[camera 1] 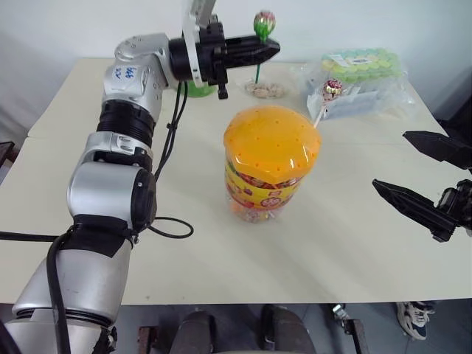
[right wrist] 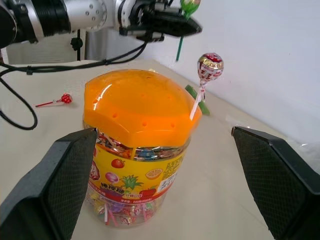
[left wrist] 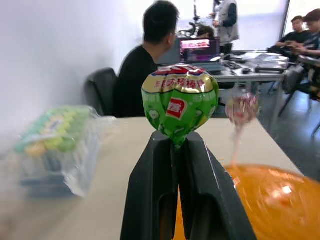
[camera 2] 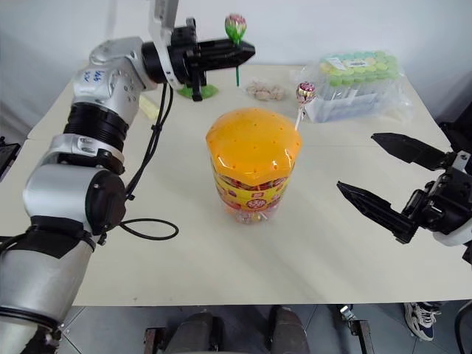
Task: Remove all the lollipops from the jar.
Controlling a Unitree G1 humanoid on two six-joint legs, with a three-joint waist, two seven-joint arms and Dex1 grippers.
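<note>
At frame centre the jar [camera 1: 269, 166], orange-lidded and packed with wrapped sweets, is shown with one red-gold lollipop [camera 1: 332, 90] left standing in a lid hole. At upper centre the green lollipop [camera 1: 264, 25] is pinched by its stick in the closed left gripper [camera 1: 267, 50]; it is best carried clear, upright, before release. At right the right gripper [camera 1: 422, 175] is held wide, empty.

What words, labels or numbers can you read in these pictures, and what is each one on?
Green lollipop wrapper: Chinese characters along the top and a white character on a red patch, too blurred to quote.
Jar label: fruit pictures, no readable words.
Left arm: blue handwritten marks, too small to read.
Bag of green-lidded packs: print too small.
</note>
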